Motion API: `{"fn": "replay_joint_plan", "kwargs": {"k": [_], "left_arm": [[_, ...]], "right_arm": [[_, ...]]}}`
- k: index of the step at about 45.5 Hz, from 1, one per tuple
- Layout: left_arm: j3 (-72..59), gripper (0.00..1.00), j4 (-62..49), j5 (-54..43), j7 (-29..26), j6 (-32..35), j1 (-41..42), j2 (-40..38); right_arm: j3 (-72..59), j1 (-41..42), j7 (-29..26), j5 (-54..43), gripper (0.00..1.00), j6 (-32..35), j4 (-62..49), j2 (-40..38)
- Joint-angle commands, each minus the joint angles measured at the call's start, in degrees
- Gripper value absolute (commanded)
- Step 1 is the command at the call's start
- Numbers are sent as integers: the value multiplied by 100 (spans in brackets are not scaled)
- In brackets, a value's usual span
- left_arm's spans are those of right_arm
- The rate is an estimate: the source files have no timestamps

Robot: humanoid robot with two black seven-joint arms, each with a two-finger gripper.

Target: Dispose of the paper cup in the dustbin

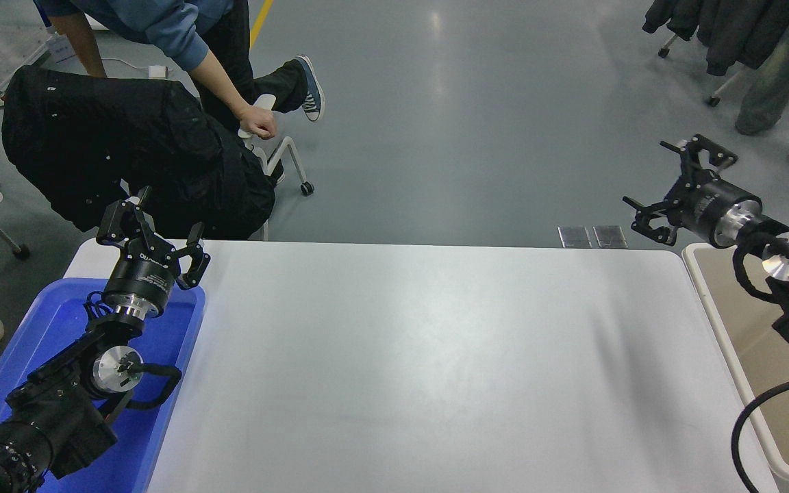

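White tabletop (422,356) lay bare from edge to edge; the cup was nowhere to be seen, neither on the table nor in either gripper, so I could not tell where it was. By my guess a paper cup like that would be very light and thin-walled, easy to crush, best pinched gently across the body just under the rolled rim. The right gripper (675,185) hung above the far right corner with its fingers spread wide and nothing between them, pointing away past the far edge. The bin (709,274) stood hard against the right edge, its mouth partly covered by the right arm. The left gripper (155,233) sat parked over the far left corner, fingers apart and empty, above a blue tray (161,404) along the left edge. Beyond the far edge a person (182,27) leaned on a chair (278,147) draped with a black coat (127,150). Nothing stood in the way.
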Motion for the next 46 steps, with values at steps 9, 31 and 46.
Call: {"fn": "replay_joint_plan", "kwargs": {"k": [9,31,46], "left_arm": [[-8,100,1,0,0,-7,0,0],[1,100,1,0,0,-8,0,0],[1,100,1,0,0,-8,0,0]], "right_arm": [[601,-145,80,109,99,-8,12,763],[1138,-866,617,100,99,-8,3,1836],[1156,-875,625,100,99,-96,-49,1836]]}}
